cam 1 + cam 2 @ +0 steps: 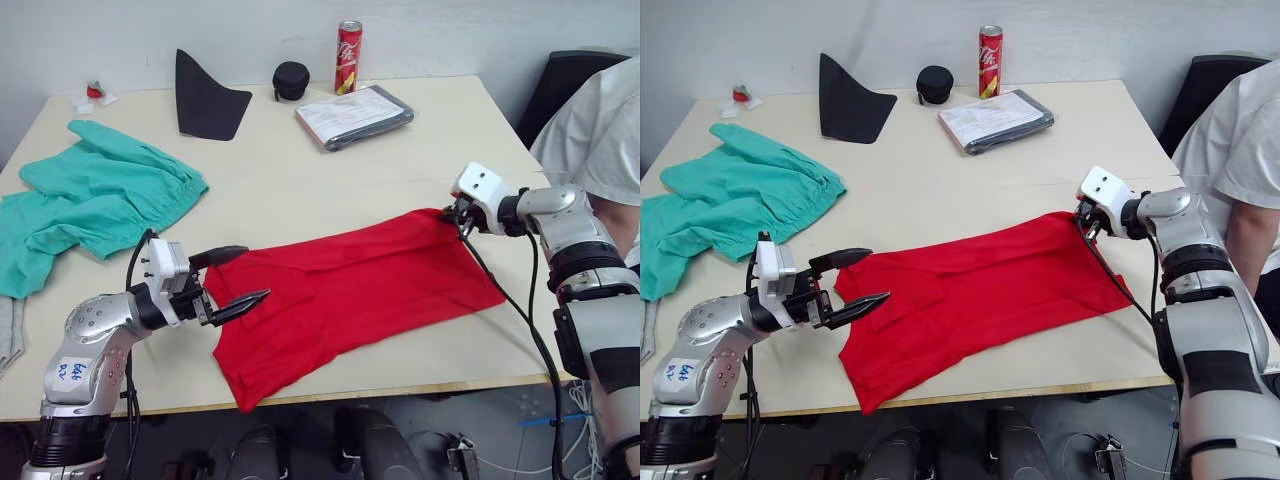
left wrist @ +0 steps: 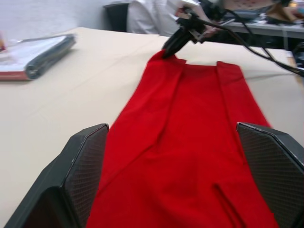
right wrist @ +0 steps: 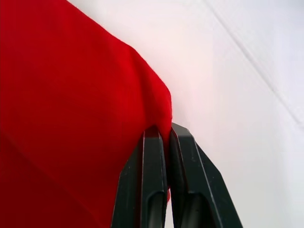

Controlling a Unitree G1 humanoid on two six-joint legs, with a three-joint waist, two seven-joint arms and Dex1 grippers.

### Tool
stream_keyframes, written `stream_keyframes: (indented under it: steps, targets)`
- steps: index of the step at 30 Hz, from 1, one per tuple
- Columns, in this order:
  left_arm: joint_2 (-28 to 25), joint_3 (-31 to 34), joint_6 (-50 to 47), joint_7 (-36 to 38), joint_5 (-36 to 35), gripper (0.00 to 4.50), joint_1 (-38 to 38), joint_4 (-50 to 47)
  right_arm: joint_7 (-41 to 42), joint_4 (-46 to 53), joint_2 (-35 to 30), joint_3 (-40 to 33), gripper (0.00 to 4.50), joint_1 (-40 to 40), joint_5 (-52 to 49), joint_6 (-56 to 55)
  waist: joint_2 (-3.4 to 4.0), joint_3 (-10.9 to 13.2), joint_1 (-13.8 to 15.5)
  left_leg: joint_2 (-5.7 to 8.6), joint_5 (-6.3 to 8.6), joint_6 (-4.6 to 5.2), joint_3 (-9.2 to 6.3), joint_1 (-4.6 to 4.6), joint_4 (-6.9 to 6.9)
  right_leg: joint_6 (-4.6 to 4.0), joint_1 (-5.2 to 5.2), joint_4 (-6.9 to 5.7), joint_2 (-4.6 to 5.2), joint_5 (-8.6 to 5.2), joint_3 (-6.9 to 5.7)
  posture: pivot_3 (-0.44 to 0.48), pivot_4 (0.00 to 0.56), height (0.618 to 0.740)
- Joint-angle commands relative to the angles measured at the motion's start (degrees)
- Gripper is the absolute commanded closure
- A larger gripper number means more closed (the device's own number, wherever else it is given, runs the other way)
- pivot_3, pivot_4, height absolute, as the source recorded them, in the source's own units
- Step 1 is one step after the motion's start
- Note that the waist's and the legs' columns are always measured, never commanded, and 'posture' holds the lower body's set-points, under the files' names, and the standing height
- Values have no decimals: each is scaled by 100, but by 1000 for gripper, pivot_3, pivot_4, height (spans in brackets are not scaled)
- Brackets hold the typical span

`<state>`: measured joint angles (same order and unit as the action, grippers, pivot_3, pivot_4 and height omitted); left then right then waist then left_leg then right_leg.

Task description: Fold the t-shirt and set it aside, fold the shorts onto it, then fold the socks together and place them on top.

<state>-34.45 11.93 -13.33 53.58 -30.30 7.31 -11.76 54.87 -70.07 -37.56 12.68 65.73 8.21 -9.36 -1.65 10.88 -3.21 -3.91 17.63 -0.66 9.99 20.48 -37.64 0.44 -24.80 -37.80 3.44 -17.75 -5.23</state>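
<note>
We are at the first step: the t-shirt [image 1: 360, 295] lies partly folded on the surface [image 1: 300, 170], our right gripper [image 3: 166, 137] clamped on its far corner, our left gripper [image 1: 232, 279] apart at its near end. The shorts [image 1: 95, 200] wait unfolded to the left, and the socks are not yet handled

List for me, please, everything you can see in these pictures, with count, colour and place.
t-shirt: one, red, laid lengthwise at the table's near edge.
shorts: one, teal-green, crumpled on the left.
sock: one grey piece, left edge.
fabric piece: one, black, pointed, far side.
pouch: one, black, round, far side.
can: one, red, upright, far edge.
packet: one, wrapped papers, far side.
table: one, beige.
person: one, white shirt, right.
left claw: open, at the t-shirt's left end.
right claw: shut on the t-shirt's corner.
</note>
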Motion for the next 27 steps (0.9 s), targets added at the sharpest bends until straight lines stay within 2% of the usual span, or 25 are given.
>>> stream_keyframes:
  steps: [1, 5, 6, 7, 8, 12, 14, 17, 18, 20, 22, 25, 27]
  targets:
    - [70, 17, 191, -130, 140, 0, -61, 89, -26, -146, -56, -217, 4436, 138, 2, -186, 2, 1, 1, 0, 0, 0, 0, 0, 0, 0, 0, -1, 0, 0, 0, 0, 150, 740]
    - [49, -101, 54, -83, 152, 0, 171, 380, 375, -118, -153, -543, 4436, 63, -259, -107, 3, 2, 2, 0, 0, 1, 1, 0, 0, 0, 1, -1, 0, 0, 0, 0, 150, 740]
    - [33, -102, -44, -61, 87, 0, 256, 442, 454, -89, -194, -614, 3962, 43, -301, -89, 3, 2, 3, -1, 0, 1, 0, -1, 0, 0, 2, -1, 0, 0, 0, 0, 150, 740]
    - [0, -109, -158, -5, 11, 0, 377, 515, 597, -42, -267, -692, 3789, 21, -354, 12, 3, 2, 4, 0, -1, 1, 0, 1, -1, 0, 0, -2, 0, 0, 0, 0, 150, 740]
    - [-48, -145, -257, 103, -32, 0, 562, 659, 766, 65, -382, -819, 3427, -37, -466, 46, 3, 2, 13, -1, -1, 2, 0, 0, -1, 0, 0, -3, 0, 0, 0, 0, 150, 740]
    - [-184, -329, -71, 434, 291, 0, 1315, 1525, 1263, 735, -837, -1256, 2006, -393, -886, 658, 5, 3, 55, 2, -2, 3, 0, 1, -1, 1, 1, -2, 1, 1, -2, 0, 150, 740]
    - [-284, -571, 64, 713, 607, 0, 2019, 2479, 1445, 1657, -1171, -1753, 1333, -916, -1450, 1776, 5, 3, 137, 2, -2, 3, -2, 2, -2, 1, 2, 0, 1, 1, -4, 0, 150, 740]
    - [-328, -957, 378, 1020, 1138, 0, 2940, 3875, 1358, 3709, -1569, -2502, 228, -2165, -2313, 3951, 5, 3, 184, 2, -2, 3, -4, 6, -6, 1, -1, -1, 0, 1, -7, 0, 150, 740]
    - [-318, -1066, 513, 1132, 1291, 0, 3205, 4292, 1254, 4437, -1685, -2725, 8, -2649, -2560, 4720, 6, 3, 191, 2, -2, 3, -8, 8, -5, 2, 0, 0, 1, 1, -9, 0, 150, 740]
    - [-297, -1311, 493, 1530, 1528, 0, 3732, 5100, 826, 5836, -1827, -3306, 8, -3645, -2962, 6291, 6, 3, 182, 2, -1, 3, -9, 11, -4, 2, -2, 4, 1, 1, -12, 0, 150, 740]
    - [-180, -1443, 881, 1462, 1874, 0, 4281, 6023, 227, 6959, -1608, -4076, 8, -4362, -3250, 7614, 5, 3, 157, 2, -1, 3, -9, 21, -4, 2, -15, 2, 1, 1, -14, 0, 150, 740]
    - [-21, -1517, 1294, 1470, 2167, 0, 4792, 6950, -293, 8056, -1250, -4802, 8, -5021, -3554, 8985, 4, 4, 121, 2, -1, 3, -7, 71, -28, 3, -67, -21, 0, 3, -9, 0, 150, 740]
    - [56, -1615, 1501, 1462, 2414, 0, 5021, 7434, -609, 8579, -856, -5139, 8, -5266, -3640, 9665, 2, 3, 120, 3, -2, 3, -10, 68, -29, 3, -67, -26, -2, 3, -9, 0, 150, 740]
